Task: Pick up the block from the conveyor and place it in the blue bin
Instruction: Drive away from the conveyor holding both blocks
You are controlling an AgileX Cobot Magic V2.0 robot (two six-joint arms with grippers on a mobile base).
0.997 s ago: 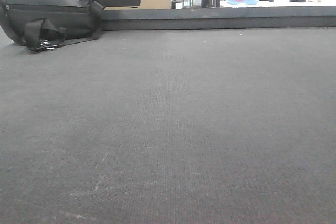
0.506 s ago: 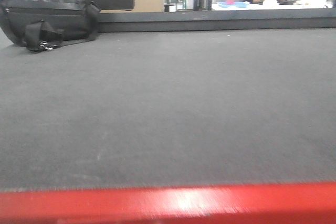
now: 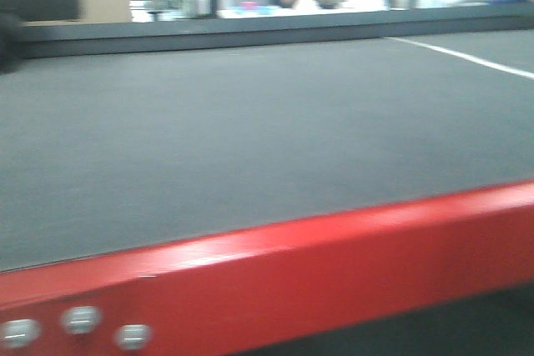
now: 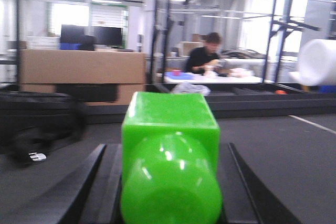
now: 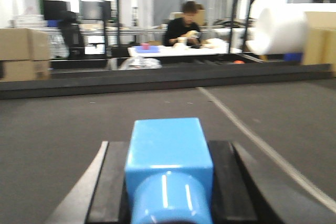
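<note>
In the left wrist view my left gripper (image 4: 167, 153) is shut on a green block (image 4: 170, 124), held between its black fingers (image 4: 100, 177) just above the dark grey conveyor (image 4: 294, 150). In the right wrist view my right gripper (image 5: 169, 150) is shut on a light blue block (image 5: 167, 142) between black fingers (image 5: 113, 182), also low over the conveyor (image 5: 52, 124). The front view shows the conveyor surface (image 3: 250, 122), blurred, with neither gripper in it. No blue bin shows on the conveyor in any view.
A red frame beam (image 3: 317, 273) with bolts crosses the bottom of the front view. A white line (image 5: 247, 129) runs along the belt. A black bag (image 4: 37, 121) and cardboard box (image 4: 79, 69) stand at the far left. A person (image 5: 184, 27) sits behind the far rim.
The front view has drawn back and swung right. The red beam has risen into view and tilted, the black bag has slid off to the left, and a white line has appeared at right.
</note>
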